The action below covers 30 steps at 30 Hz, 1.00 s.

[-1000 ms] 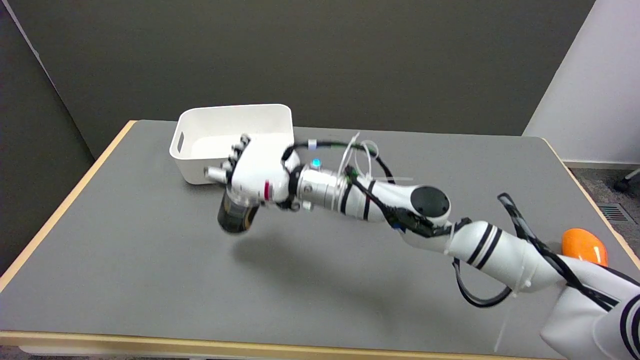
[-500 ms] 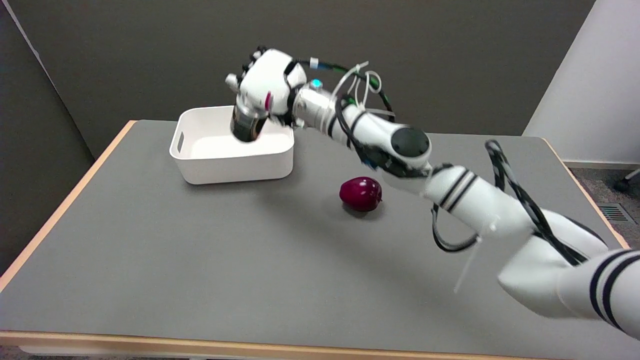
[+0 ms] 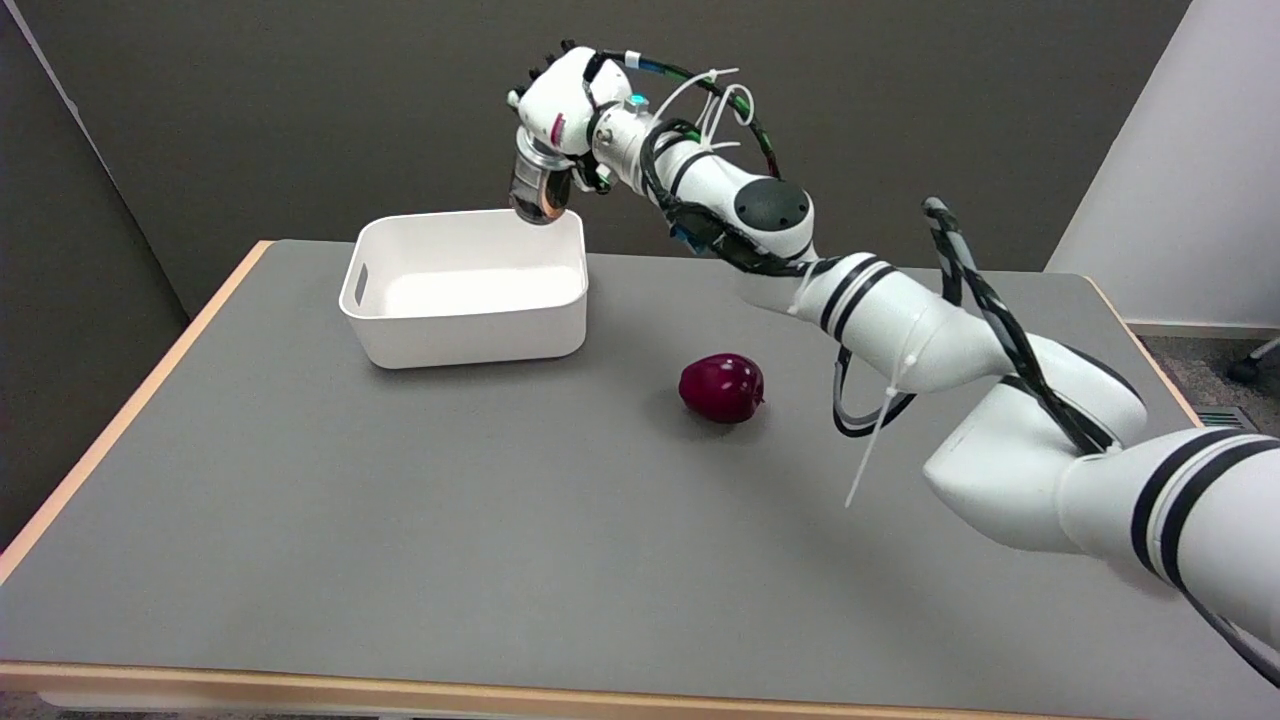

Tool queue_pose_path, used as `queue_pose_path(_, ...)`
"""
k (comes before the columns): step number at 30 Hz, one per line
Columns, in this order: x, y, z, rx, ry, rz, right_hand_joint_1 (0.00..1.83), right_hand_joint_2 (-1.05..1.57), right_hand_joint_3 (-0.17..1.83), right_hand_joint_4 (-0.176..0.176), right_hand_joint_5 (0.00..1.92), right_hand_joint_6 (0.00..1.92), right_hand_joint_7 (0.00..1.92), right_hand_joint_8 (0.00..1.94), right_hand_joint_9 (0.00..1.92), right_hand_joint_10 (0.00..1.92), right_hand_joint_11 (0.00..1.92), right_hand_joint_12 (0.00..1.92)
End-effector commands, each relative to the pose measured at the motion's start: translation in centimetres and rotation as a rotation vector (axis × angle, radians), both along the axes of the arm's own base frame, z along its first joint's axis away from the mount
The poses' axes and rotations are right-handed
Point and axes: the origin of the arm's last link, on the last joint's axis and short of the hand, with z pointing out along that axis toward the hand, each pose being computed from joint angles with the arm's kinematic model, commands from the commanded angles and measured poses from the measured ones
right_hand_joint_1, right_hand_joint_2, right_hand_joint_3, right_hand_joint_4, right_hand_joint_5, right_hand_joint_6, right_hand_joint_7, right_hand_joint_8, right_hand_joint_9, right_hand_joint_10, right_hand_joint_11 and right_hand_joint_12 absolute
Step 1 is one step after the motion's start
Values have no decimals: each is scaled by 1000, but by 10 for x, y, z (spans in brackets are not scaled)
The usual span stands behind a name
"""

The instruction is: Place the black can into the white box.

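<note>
Head view: right hand (image 3: 560,105) grips black can (image 3: 535,190), fingers wrapped round it — carry step, above white box (image 3: 465,345) far right corner. Next — lower inside, release.

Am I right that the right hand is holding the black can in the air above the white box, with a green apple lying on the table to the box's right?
Not quite: the apple is dark red, as the head view shows. The rest holds: the right hand holds the black can in the air above the white box.
</note>
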Motion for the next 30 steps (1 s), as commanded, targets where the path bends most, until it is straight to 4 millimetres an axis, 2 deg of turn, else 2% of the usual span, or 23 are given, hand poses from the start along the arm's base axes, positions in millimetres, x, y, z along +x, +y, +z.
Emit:
queue_pose_path(1, -47, -13, 14, -104, -29, -154, 1162, 1096, 356, -60, 585, 1607, 848, 1326, 802, 1207, 679, 1431)
queue_pose_path(5, -55, -7, 4, -65, -33, -163, 1161, 1096, 355, -58, 586, 1606, 847, 1326, 803, 1208, 679, 1429)
queue_pose_path(11, -57, 0, -5, -24, -50, -158, 1161, 1097, 354, -59, 584, 1608, 847, 1326, 803, 1209, 677, 1429)
queue_pose_path(18, -57, 3, -5, -18, -107, -172, 1160, 1105, 344, -62, 578, 1606, 843, 1338, 803, 1216, 674, 1435)
queue_pose_path(20, -58, 4, -6, -15, -113, -173, 1157, 1092, 388, -77, 561, 1612, 836, 1382, 767, 1272, 656, 1492)
queue_pose_path(21, -58, 4, -5, -15, -113, -172, 1059, 961, 589, -22, 417, 1251, 703, 1131, 651, 1146, 540, 1437)
queue_pose_path(22, -56, 4, -6, -14, -124, -172, 854, 691, 986, 102, 123, 489, 425, 575, 429, 849, 306, 1287)
queue_pose_path(23, -56, 4, -5, -15, -146, -177, 802, 639, 1022, 109, 60, 356, 308, 428, 330, 727, 233, 1230)
queue_pose_path(24, -56, 3, -4, -15, -159, -182, 766, 612, 1014, 102, 22, 296, 203, 324, 240, 619, 176, 1180)
queue_pose_path(27, -55, 3, -3, -17, -184, -189, 539, 531, 955, 86, -1, 9, -1, 118, 1, 375, 7, 1030)
queue_pose_path(30, -56, 3, 0, -27, -179, -187, 506, 502, 911, 80, -1, -1, -1, 16, -1, 253, -1, 989)
